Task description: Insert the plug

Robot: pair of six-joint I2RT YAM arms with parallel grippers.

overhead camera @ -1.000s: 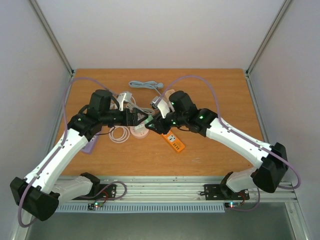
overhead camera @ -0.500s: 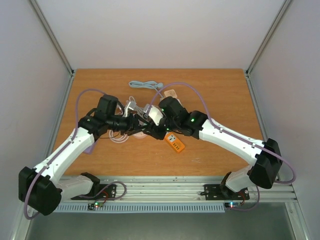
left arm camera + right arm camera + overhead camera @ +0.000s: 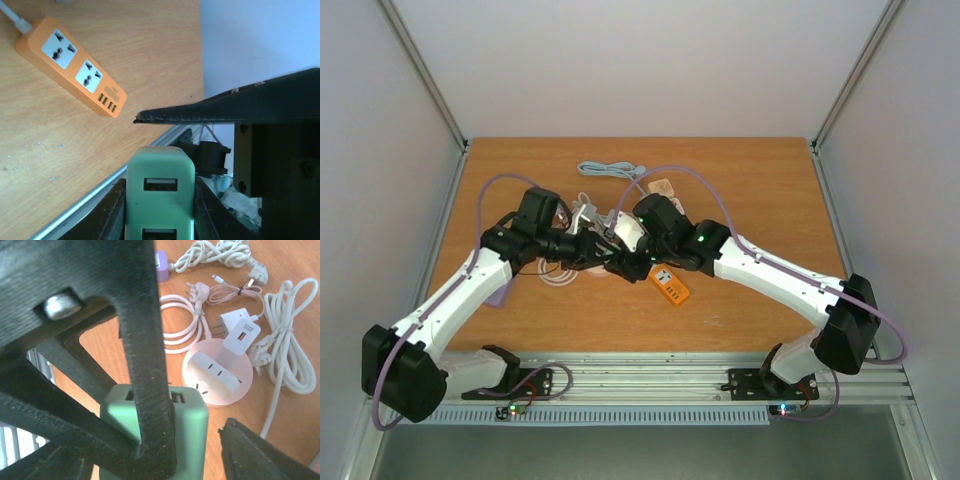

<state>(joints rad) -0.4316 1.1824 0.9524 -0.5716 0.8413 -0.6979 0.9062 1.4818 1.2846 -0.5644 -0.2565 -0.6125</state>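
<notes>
2 arms are meeting over mid-table (image 3: 770, 180). Far L, 1 purple block (image 3: 500, 292) is lying beside the L arm, w/ 1 white coil (image 3: 555, 272) just R of it. The L gripper (image 3: 159, 192) is pinching the 1 green plug (image 3: 160, 167), both fingers pressing on its sides; 2 USB slots are showing on its face. The plug is hanging off the table, btwn the 2 grippers. The R gripper (image 3: 160, 455) is standing spread around the plug: one finger (image 3: 260, 455) is sitting apart from its side, a gap showing. Just R of the grippers, 1 orange strip (image 3: 670, 283) is lying flat, near the plug but not touching, 2 sockets facing up. Beyond the plug, 1 pink disc (image 3: 217, 372), white chargers (image 3: 240, 332) and 4 cable bundles are lying close together.
</notes>
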